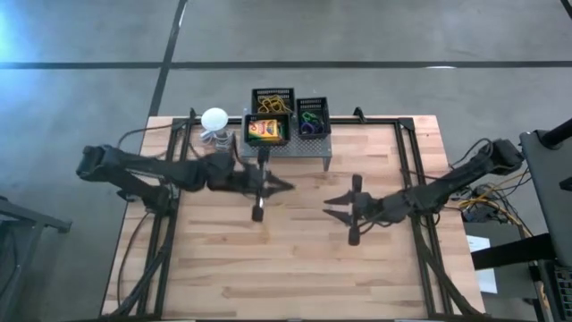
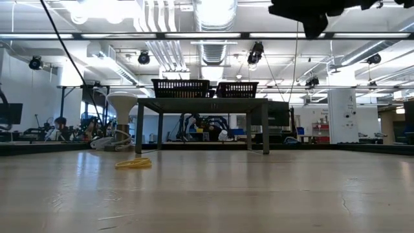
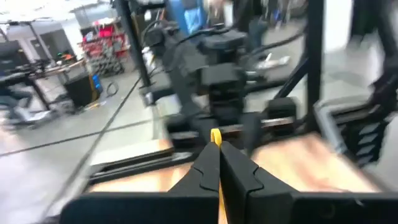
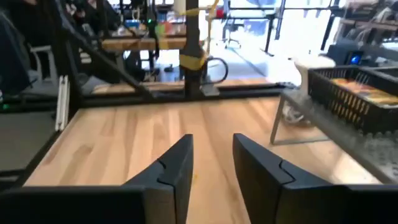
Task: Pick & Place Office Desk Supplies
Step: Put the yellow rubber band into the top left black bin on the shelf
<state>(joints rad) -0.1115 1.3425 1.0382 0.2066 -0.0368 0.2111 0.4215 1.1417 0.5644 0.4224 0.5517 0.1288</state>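
My left gripper point(image 1: 286, 185) hovers over the table in front of the grey stand, shut on a thin yellow rubber band point(image 3: 215, 137). My right gripper point(image 1: 327, 204) is open over the table's middle, facing the left one, with nothing between its fingers point(image 4: 180, 165). Three black mesh trays sit on the stand. One holds tan bands point(image 1: 273, 101), one a yellow-and-green box point(image 1: 265, 131), one coloured rings point(image 1: 313, 118). Another yellow band point(image 2: 133, 163) lies flat on the table. My left gripper pinches the yellow rubber band between its two shut fingers point(image 3: 239, 171). Only a thin yellow strip shows in the seam between them and sticks out past their tips point(image 3: 215, 134). The band is lifted clear of the table.
The grey perforated stand point(image 1: 308, 154) stands at the table's far edge on legs point(image 2: 266, 126). A white ball-shaped object point(image 1: 214, 119) with a coiled cord sits left of it. Bare wood point(image 1: 295, 268) fills the near half of the table.
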